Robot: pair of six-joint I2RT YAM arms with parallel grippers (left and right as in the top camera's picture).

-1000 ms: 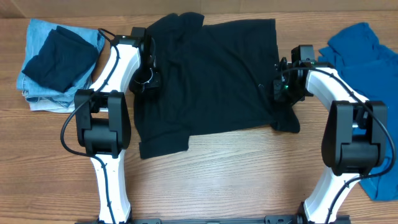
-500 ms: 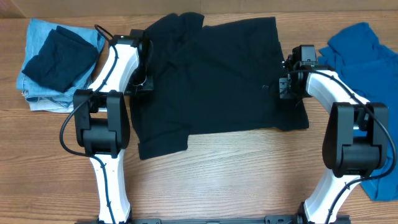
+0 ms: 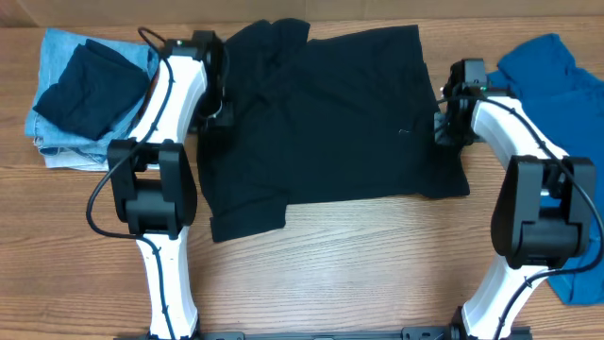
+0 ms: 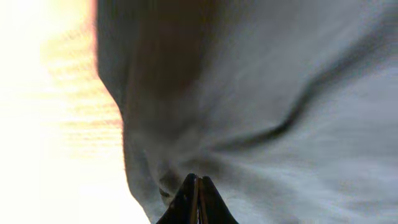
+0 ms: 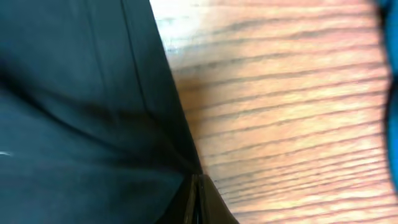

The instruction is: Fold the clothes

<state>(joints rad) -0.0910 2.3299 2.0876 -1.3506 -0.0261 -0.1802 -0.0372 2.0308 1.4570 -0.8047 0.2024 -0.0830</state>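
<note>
A black shirt (image 3: 326, 123) lies spread on the wooden table, its collar at the far side. My left gripper (image 3: 213, 115) is shut and empty above the shirt's left edge; the left wrist view shows the closed fingertips (image 4: 198, 186) above the cloth (image 4: 280, 93). My right gripper (image 3: 444, 125) is shut on the shirt's right edge; the right wrist view shows the closed tips (image 5: 198, 186) holding the dark fabric (image 5: 81, 112) at its border with the bare wood.
A stack of folded clothes (image 3: 80, 90), light blue under dark navy, lies at the far left. A blue garment (image 3: 552, 80) lies crumpled at the far right and runs down to the right edge (image 3: 580, 279).
Both grippers have moved outward and toward the far side, pulling the shirt's side edges apart. The shirt's right side is now flatter and wider.
</note>
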